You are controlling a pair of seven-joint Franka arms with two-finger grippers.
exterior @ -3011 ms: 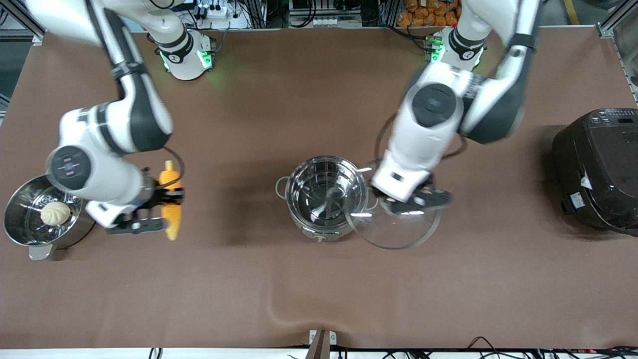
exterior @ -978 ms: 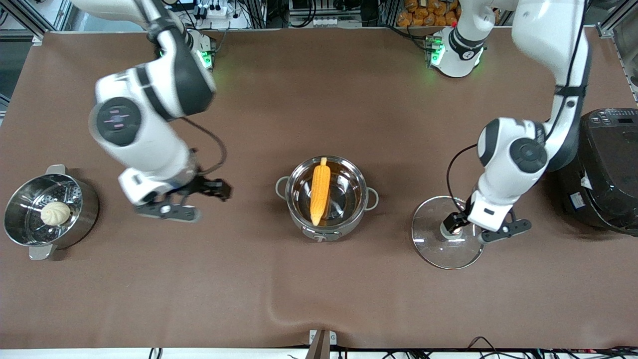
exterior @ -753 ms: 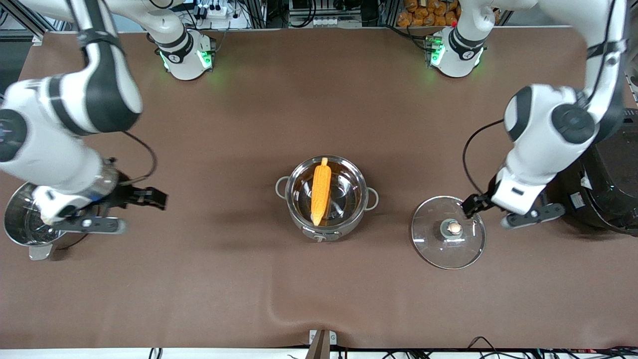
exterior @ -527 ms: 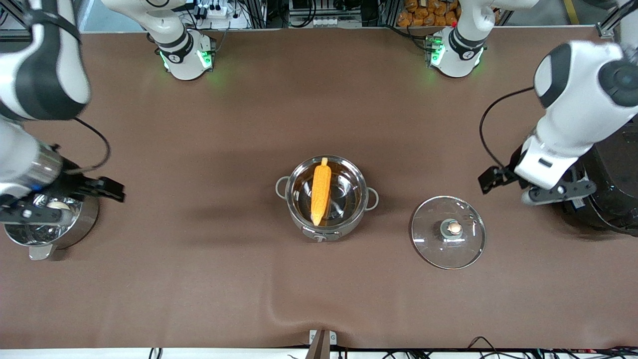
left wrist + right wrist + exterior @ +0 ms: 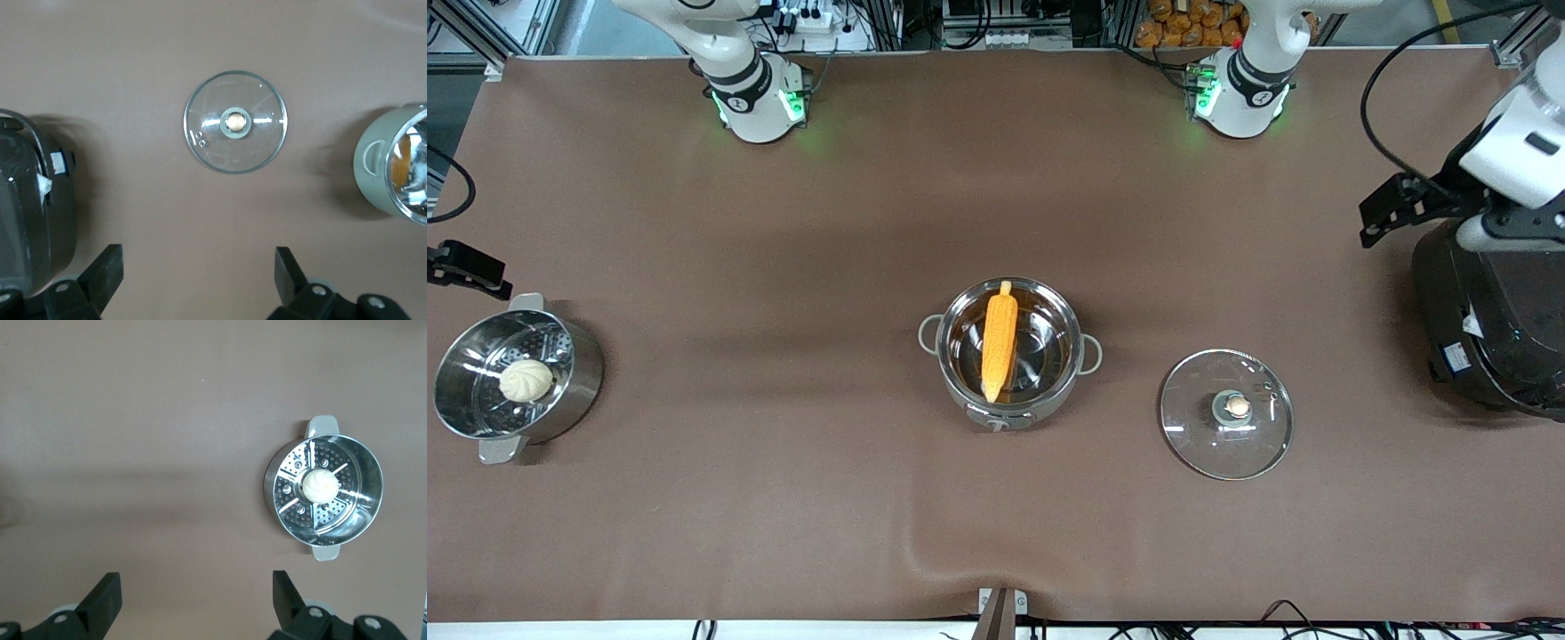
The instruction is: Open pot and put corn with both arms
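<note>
The left end effector (image 5: 195,283) was held spread wide with nothing between its fingers, high over the table (image 5: 996,178) just beside the rice cooker (image 5: 1489,311), at the edge of the front view on the left arm's end. The right end effector (image 5: 195,603) was likewise opened wide and empty, and only one dark tip of it could be seen at the other edge of the front view, over the table near the steamer pot (image 5: 574,373).

The corn (image 5: 998,342) was found lying in the pot (image 5: 1042,356) at the centre of the frame, its stem stub pointed toward the top of the frame. The lid (image 5: 1200,436) was laid flat on the table, knob (image 5: 1236,406) up, toward the left arm's end and well apart from the pot.

The task was judged to be as good as done, so that only a clean retreat remained. This would be done best if both end effectors were kept high and drawn back toward their bases at the top of the frame, with nothing swept across the pot.

Wide bare table was seen between the pot and each base. Room was tight only at the two ends: the rice cooker stood under the left wrist, and the steamer pot with its bun (image 5: 526,380) stood close to the table's edge below the right one.
</note>
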